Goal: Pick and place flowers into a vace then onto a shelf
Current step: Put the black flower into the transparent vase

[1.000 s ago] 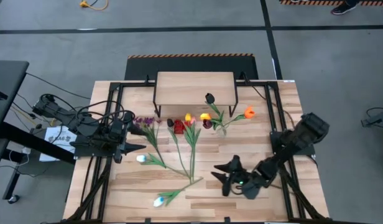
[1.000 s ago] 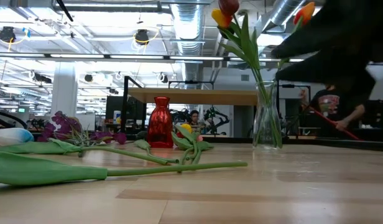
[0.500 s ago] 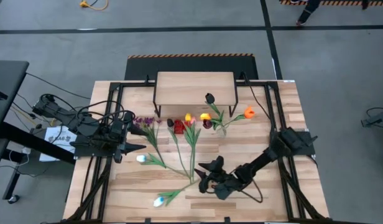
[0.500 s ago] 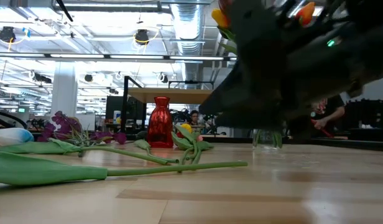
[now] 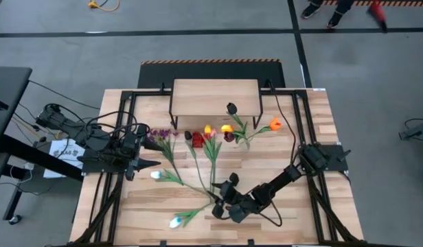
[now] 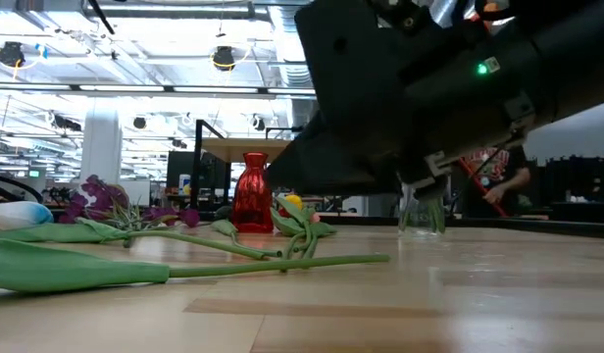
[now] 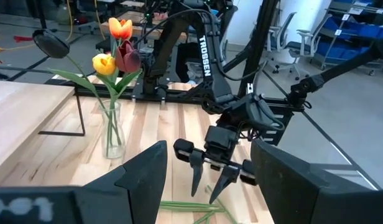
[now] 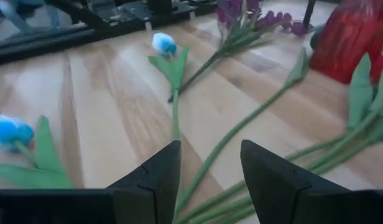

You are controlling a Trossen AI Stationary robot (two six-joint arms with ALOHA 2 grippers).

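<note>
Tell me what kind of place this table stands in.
Probably an open robotics lab or workshop. Exposed silver ceiling ducts run overhead, grey concrete floor surrounds the light plank table, and blue storage bins line the far wall.

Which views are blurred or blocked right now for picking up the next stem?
Low view: right arm fills the upper right as a dark mass, hiding most of the glass vase. Right wrist view: red vase and white tulip soft. High view: clear, even light.
</note>
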